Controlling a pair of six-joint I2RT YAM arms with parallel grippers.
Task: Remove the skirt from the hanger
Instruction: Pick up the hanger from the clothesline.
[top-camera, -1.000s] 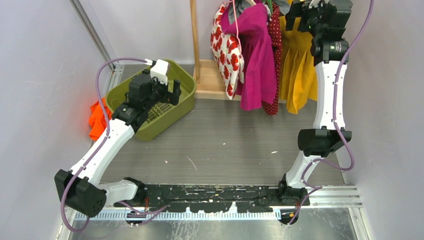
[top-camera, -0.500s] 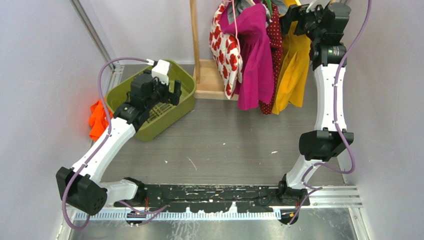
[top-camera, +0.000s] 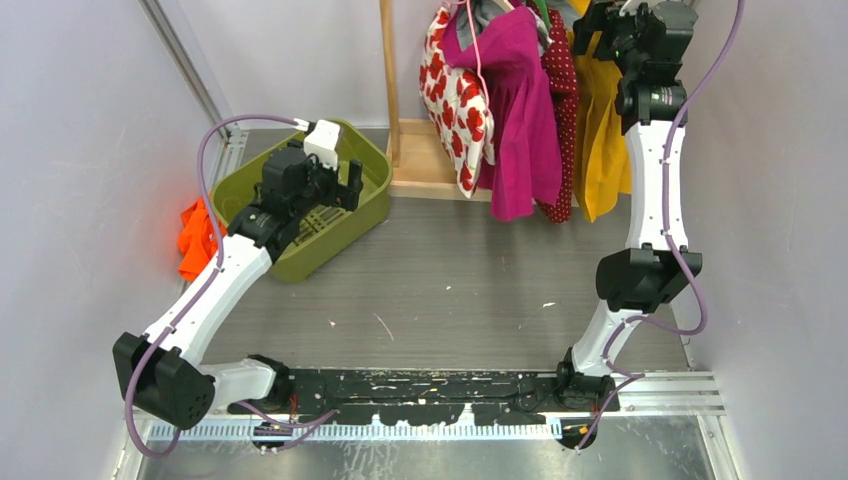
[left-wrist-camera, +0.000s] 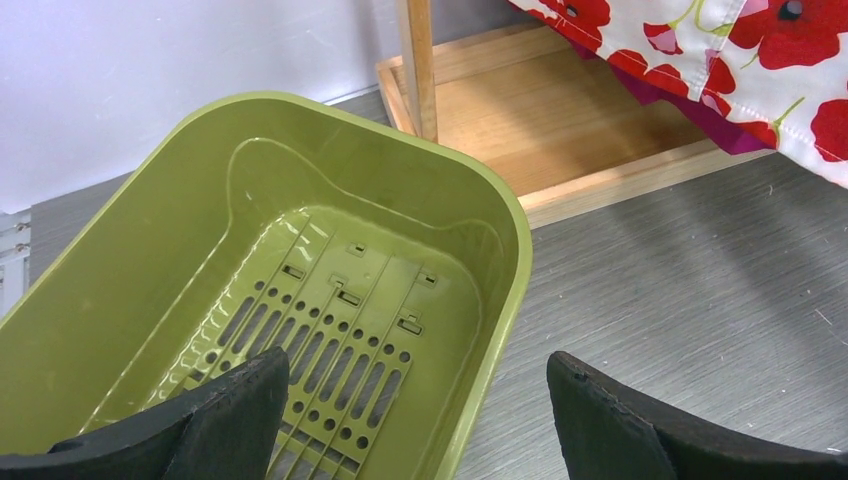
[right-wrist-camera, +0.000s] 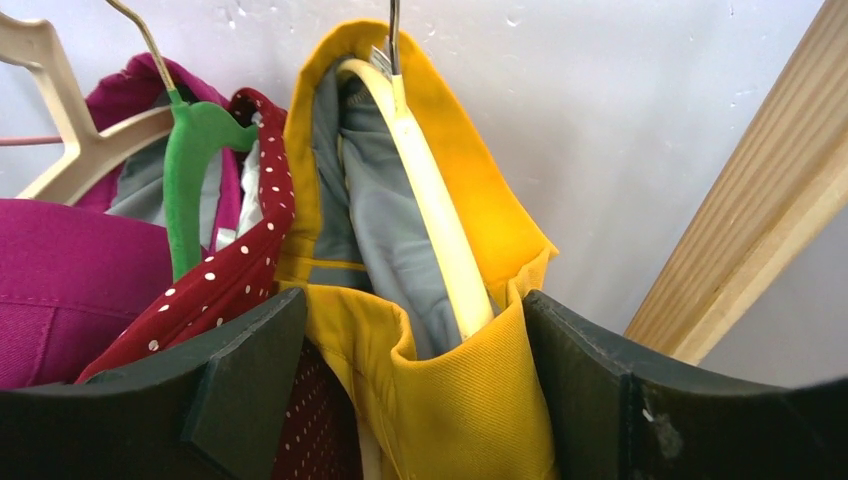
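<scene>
The yellow skirt (top-camera: 605, 130) hangs on a cream hanger (right-wrist-camera: 430, 210) at the right end of the wooden rack. In the right wrist view its waistband (right-wrist-camera: 470, 410) sits between my right gripper's fingers. The right gripper (right-wrist-camera: 410, 330) is open and straddles the waistband just below the hanger's shoulder; the right finger touches the fabric. In the top view this gripper (top-camera: 600, 20) is high at the skirt's top. My left gripper (left-wrist-camera: 418, 370) (top-camera: 352, 185) is open and empty, hovering over the green basket, far left of the rack.
A magenta garment (top-camera: 520, 110), a red dotted one (top-camera: 565, 100) and a white poppy-print one (top-camera: 455, 100) hang left of the skirt. The rack's wooden post (top-camera: 388, 70) and base (top-camera: 425, 170) stand behind the green basket (top-camera: 375, 195). An orange cloth (top-camera: 195, 235) lies by the left wall.
The yellow skirt swung left and tilted half a second ago, then swung back right and hangs narrower now. The other garments shifted right with it. The left arm stayed still.
</scene>
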